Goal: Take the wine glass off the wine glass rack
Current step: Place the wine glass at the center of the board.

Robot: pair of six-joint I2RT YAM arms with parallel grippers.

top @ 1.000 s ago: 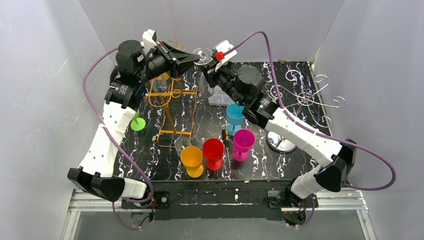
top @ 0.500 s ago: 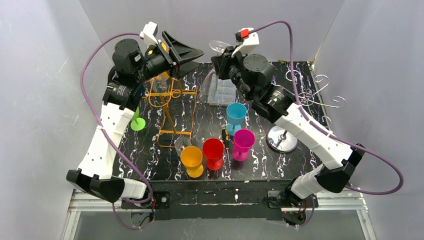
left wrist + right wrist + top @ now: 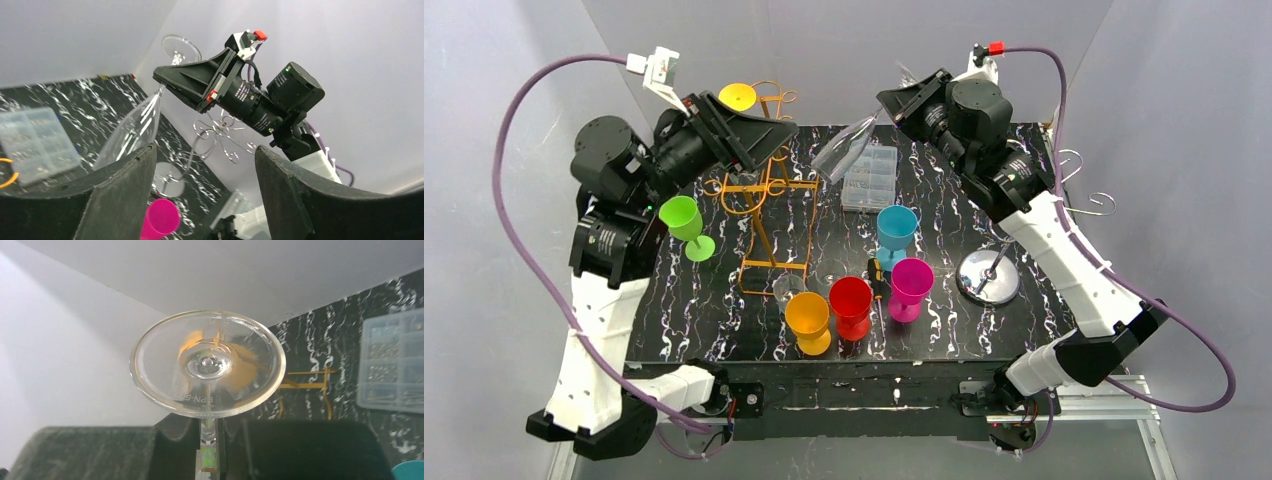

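A clear wine glass (image 3: 842, 152) hangs tilted in the air over the back of the table, its foot (image 3: 207, 365) toward the right wrist camera. My right gripper (image 3: 902, 103) is shut on its stem (image 3: 208, 431), just under the foot. The left wrist view shows the bowl (image 3: 131, 131) slanting down to the left from the right gripper (image 3: 172, 82). My left gripper (image 3: 782, 138) stands open with nothing between its fingers (image 3: 125, 185), a short way left of the glass and above the orange wire wine glass rack (image 3: 764, 195). A yellow cup (image 3: 738, 97) sits on top of the rack.
A clear compartment box (image 3: 869, 178) lies under the glass. Green (image 3: 686, 225), orange (image 3: 807, 318), red (image 3: 851, 305), magenta (image 3: 910, 288) and blue (image 3: 895, 232) goblets stand on the black marbled table. A silver wire stand (image 3: 1044, 190) with curled arms is at the right.
My left gripper let go of the glass, opened and drew back to the left. The right arm carried the glass up and to the right, tilting it.
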